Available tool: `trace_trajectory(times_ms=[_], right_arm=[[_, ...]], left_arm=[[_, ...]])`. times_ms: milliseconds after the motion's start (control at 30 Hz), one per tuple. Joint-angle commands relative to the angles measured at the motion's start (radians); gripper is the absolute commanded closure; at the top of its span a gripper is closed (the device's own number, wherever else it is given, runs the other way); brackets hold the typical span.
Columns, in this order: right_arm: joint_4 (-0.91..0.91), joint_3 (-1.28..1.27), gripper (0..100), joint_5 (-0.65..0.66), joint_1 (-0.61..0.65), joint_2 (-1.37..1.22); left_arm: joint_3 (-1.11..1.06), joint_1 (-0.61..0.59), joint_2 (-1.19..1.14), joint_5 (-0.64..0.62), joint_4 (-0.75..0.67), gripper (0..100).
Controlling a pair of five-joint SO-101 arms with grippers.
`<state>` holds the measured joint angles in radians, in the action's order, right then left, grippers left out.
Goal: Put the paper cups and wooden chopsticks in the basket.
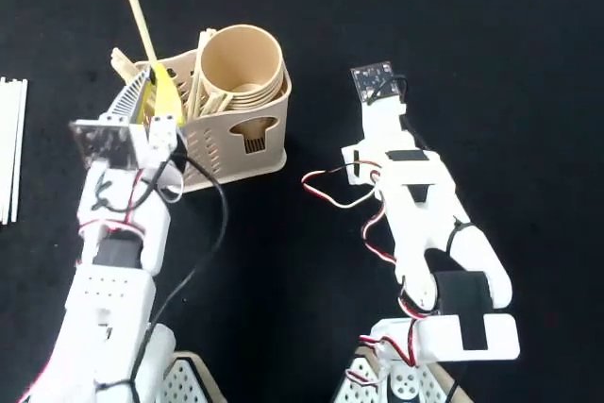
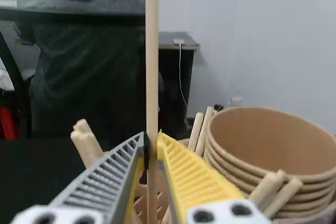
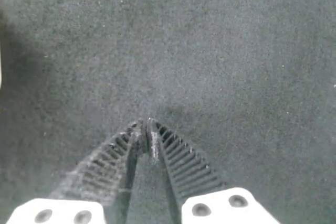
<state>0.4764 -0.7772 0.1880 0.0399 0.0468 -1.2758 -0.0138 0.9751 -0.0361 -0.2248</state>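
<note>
A beige basket stands left of centre on the black table, holding stacked paper cups and several wooden chopsticks. My left gripper hangs over the basket's left end, shut on one upright wooden chopstick that rises well above it. In the left wrist view that chopstick is pinched between the grey and yellow fingers, with the cups beside them. My right gripper is shut with nothing in it, low over bare black cloth, its arm right of the basket.
More chopsticks lie at the table's left edge. Cables run from both arms across the cloth between them. The black table stretches out beyond the right arm. A person in a grey top sits behind the table in the left wrist view.
</note>
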Motion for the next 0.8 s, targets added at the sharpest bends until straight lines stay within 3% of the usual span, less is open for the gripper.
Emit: trace_trajectory(times_ms=[0,200,300,500,767], right_arm=[[-0.017,0.025,98.7,0.009,0.011,0.004],[-0.018,0.025,98.7,0.009,0.011,0.004],[-0.018,0.025,98.7,0.009,0.011,0.004],[-0.02,0.025,98.7,0.009,0.011,0.004],[-0.015,0.025,98.7,0.009,0.011,0.004]], left_arm=[[0.062,0.004,-0.112,-0.046,-0.049,97],[0.021,0.004,-0.094,-0.049,-0.043,97],[0.001,0.01,-0.051,-0.066,0.015,90],[0.119,-0.059,0.104,-0.238,0.371,84],[0.49,-0.275,0.21,-0.229,0.879,82]])
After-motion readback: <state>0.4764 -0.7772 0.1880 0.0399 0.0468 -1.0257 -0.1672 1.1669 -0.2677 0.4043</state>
